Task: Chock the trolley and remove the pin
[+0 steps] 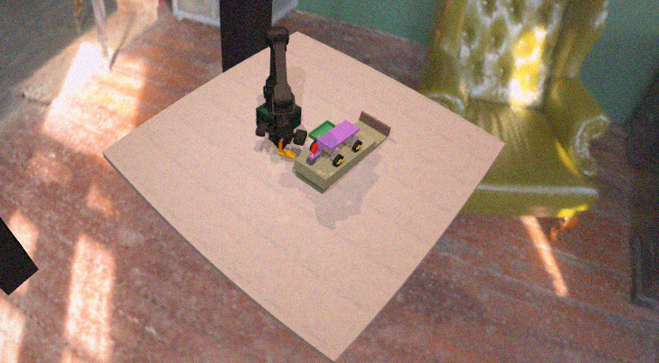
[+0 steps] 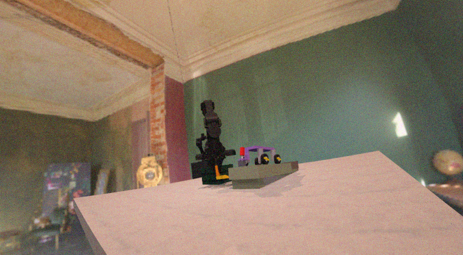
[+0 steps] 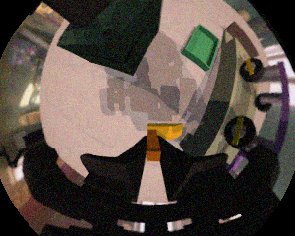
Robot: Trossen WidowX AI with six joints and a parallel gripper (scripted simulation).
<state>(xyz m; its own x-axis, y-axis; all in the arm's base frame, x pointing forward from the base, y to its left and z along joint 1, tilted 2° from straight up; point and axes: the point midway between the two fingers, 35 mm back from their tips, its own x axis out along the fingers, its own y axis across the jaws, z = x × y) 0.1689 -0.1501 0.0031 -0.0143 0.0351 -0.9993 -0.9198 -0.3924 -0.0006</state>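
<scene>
My gripper (image 1: 281, 143) (image 2: 216, 166) (image 3: 151, 138) is shut on the chock's upright orange handle. The yellow chock (image 1: 287, 153) (image 2: 222, 176) (image 3: 171, 131) hangs slightly above the table, just outside the ramp's uphill end; its black base cannot be made out. The purple trolley (image 1: 343, 132) (image 2: 260, 147) (image 3: 284, 105) stands on the ramp (image 1: 311, 176) (image 2: 245, 173) (image 3: 217, 115). The red-headed stop pin (image 1: 314, 148) (image 2: 242, 151) is upright at the trolley's uphill end; its red head is not visible in the wrist view. The green tray (image 1: 318, 131) (image 3: 202, 47) lies beside the ramp.
A brown end board (image 1: 375, 123) (image 3: 244, 40) stands across the ramp's downhill end. Two trolley wheels (image 1: 338, 160) (image 1: 357, 145) show on the near side. The dark arm base (image 3: 118, 41) stands behind the gripper, on the tray's side of the ramp.
</scene>
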